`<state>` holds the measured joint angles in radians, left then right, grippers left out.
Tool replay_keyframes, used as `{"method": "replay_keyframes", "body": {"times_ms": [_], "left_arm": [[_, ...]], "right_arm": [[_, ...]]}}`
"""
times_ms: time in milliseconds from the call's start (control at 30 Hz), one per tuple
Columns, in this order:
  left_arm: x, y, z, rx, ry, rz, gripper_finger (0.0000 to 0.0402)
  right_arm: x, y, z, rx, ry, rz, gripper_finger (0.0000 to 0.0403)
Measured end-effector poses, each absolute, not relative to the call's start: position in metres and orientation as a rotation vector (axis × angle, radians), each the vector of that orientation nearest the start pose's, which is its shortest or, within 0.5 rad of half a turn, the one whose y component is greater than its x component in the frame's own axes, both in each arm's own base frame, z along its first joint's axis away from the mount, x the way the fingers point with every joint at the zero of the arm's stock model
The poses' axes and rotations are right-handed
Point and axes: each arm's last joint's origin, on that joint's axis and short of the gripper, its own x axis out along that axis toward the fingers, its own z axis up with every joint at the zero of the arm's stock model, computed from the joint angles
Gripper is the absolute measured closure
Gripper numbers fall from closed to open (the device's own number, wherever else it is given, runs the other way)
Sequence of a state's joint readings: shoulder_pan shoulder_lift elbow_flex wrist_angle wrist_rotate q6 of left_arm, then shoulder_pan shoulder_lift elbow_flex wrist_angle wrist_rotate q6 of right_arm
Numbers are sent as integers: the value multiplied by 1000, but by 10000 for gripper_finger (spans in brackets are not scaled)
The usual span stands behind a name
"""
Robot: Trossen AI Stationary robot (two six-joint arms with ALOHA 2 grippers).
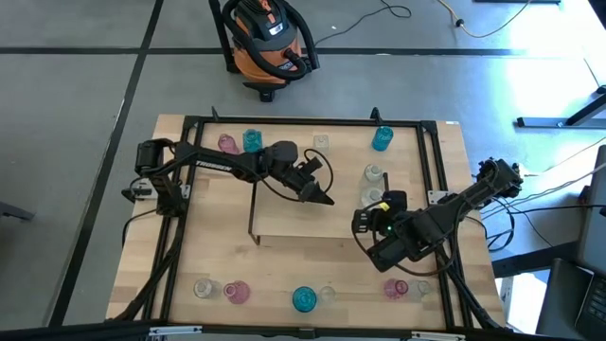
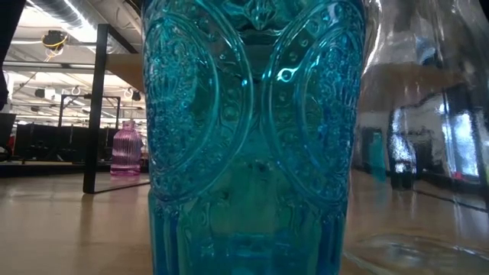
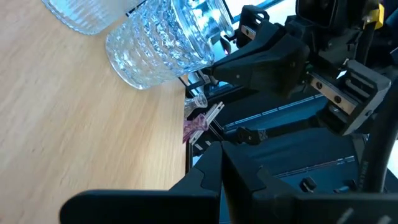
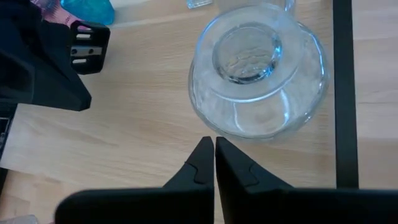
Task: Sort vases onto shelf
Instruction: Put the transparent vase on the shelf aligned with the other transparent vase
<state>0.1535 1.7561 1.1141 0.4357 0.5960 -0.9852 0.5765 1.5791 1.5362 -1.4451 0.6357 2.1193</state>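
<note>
Roughly a dozen vases (image 1: 304, 299) ring the surface (image 1: 218, 256), some along the upper edge of the high view, some down the right side, the rest along the bottom; a clear one sits on the right end of the shelf (image 1: 303, 216) at the centre, so I judge the sorting has begun and most vases are left to place. My left gripper (image 1: 325, 200) hangs over the shelf's upper edge, fingers pressed together on nothing. My right gripper (image 4: 214, 144), at centre-right of the high view, has its fingers shut and empty just beside a clear vase (image 4: 258, 78). White lettering on the left arm (image 1: 216, 164) is too small to read.
</note>
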Motion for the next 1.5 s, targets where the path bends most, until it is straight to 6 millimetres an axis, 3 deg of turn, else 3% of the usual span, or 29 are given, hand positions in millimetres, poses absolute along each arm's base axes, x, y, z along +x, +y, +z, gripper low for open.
{"method": "replay_keyframes", "body": {"times_ms": [100, 267, 433, 700, 900, 1267, 1500], "left_arm": [[388, 43, 246, -1046, 406, -332, 402], [388, 42, 246, -1054, 421, -359, 402], [388, 42, 249, -1058, 402, -378, 402], [389, 44, 256, -1031, 342, -425, 402], [389, 44, 259, -1040, 319, -434, 402], [389, 43, 260, -1048, 314, -437, 402], [389, 43, 260, -1062, 311, -437, 402]], "right_arm": [[240, 138, 337, 1027, 567, -1082, 403], [216, 151, 372, 1014, 654, -974, 403], [188, 170, 379, 1050, 982, -836, 403], [144, 209, 343, 1015, 1479, -941, 403], [140, 215, 324, 986, 1503, -961, 388], [135, 221, 288, 966, 1553, -957, 277], [135, 221, 268, 970, 1558, -968, 270]]}}
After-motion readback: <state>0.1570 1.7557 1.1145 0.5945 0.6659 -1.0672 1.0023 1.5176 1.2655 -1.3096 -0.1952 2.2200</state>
